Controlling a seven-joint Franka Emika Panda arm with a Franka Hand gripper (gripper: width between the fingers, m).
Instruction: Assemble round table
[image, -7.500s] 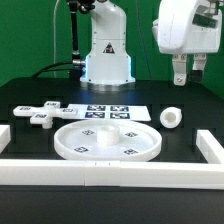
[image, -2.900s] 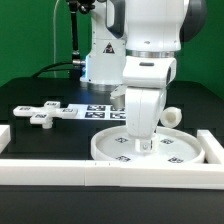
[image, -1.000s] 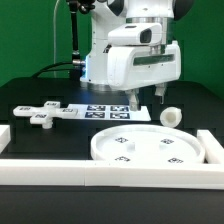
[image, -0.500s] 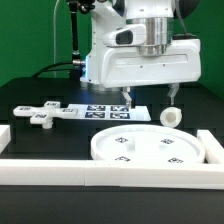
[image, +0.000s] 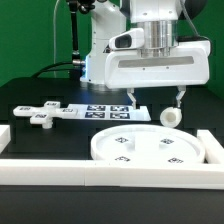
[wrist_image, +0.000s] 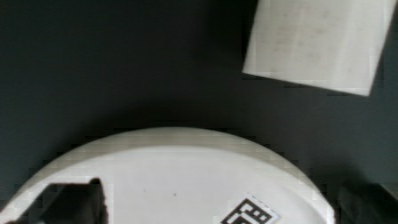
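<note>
Black table (image: 40, 140) sitting before green backdrop (image: 30, 40). Disc (image: 150, 148) lying lower right of exterior view, just behind front wall (image: 60, 168). Gripper (image: 154, 99) hovering centre frame, spread wide, gripping nothing.

The exterior view is sharp, and the light is bright and even; it seems to fall from above. The white disc (image: 105, 148) and the border walls (image: 60, 172) are almost overexposed and show little detail, while the black worktop (image: 40, 140) is dark, without glare. Shadows are soft and short. The wrist view is dimmer and out of focus: the disc (wrist_image: 178, 170) looks soft and its tag (wrist_image: 249, 212) is smeared.
</note>
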